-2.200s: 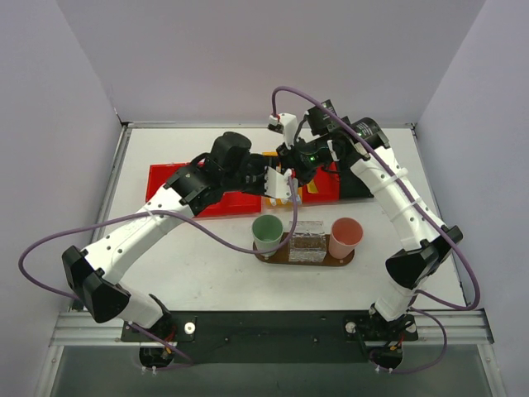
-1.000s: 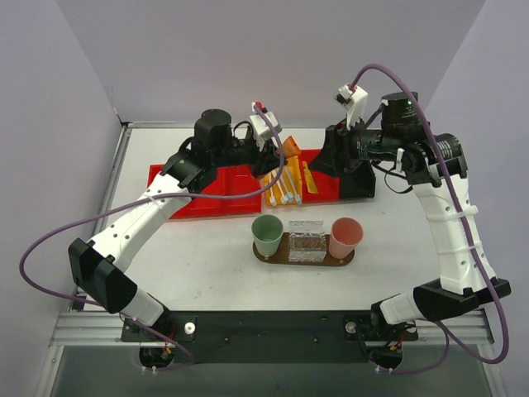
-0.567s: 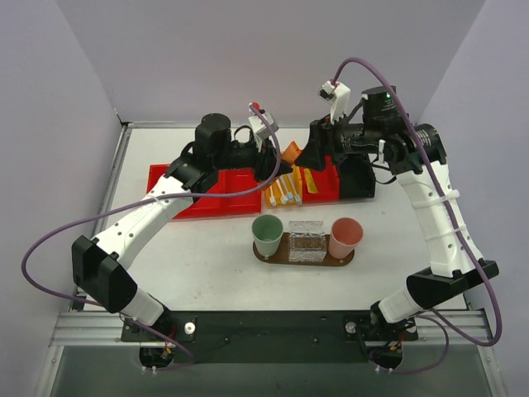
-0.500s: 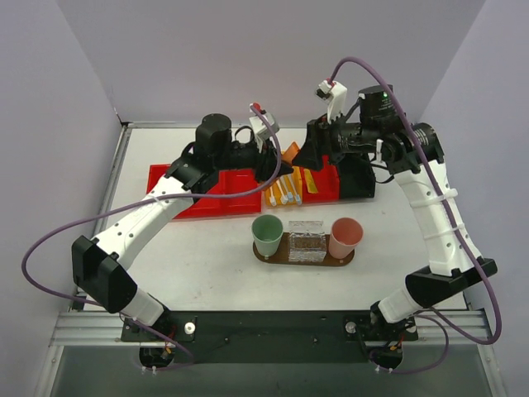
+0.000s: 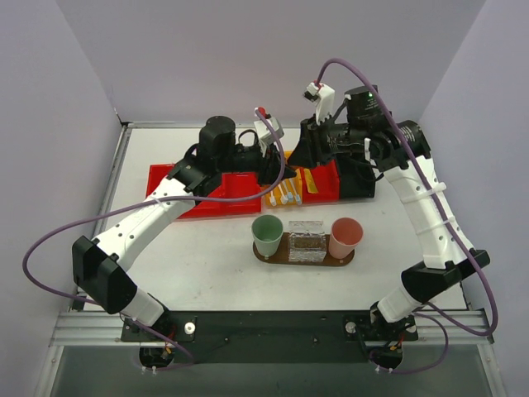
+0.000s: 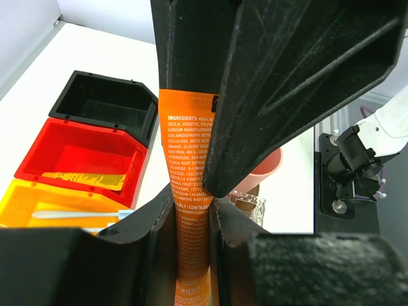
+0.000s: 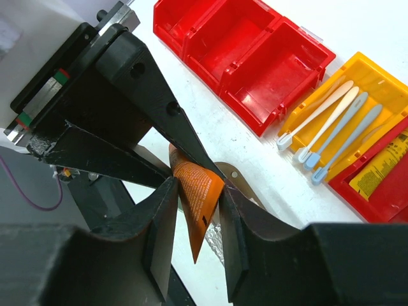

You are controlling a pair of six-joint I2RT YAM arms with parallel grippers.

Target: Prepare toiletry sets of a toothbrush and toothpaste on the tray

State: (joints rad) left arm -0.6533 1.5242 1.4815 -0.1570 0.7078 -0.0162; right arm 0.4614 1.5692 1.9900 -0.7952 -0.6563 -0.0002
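"Holding the toothpaste tube [image 6: 188,191] aloft beyond the tray [image 5: 273,260]? Left gripper [image 6: 191,220] and right gripper [image 7: 196,191] both pinch it."

"Yes. Probably light, soft and slick. Grip the flat faces, mid-body."

A robotics lab test cell, seen from my remote station: two white arms [image 5: 157,219] bolted to an aluminium rail [image 5: 83,331] at the edge of a white table [image 5: 190,265], boxed in by blank lavender panels [image 5: 248,58], purple cables [image 5: 25,263] looping free.
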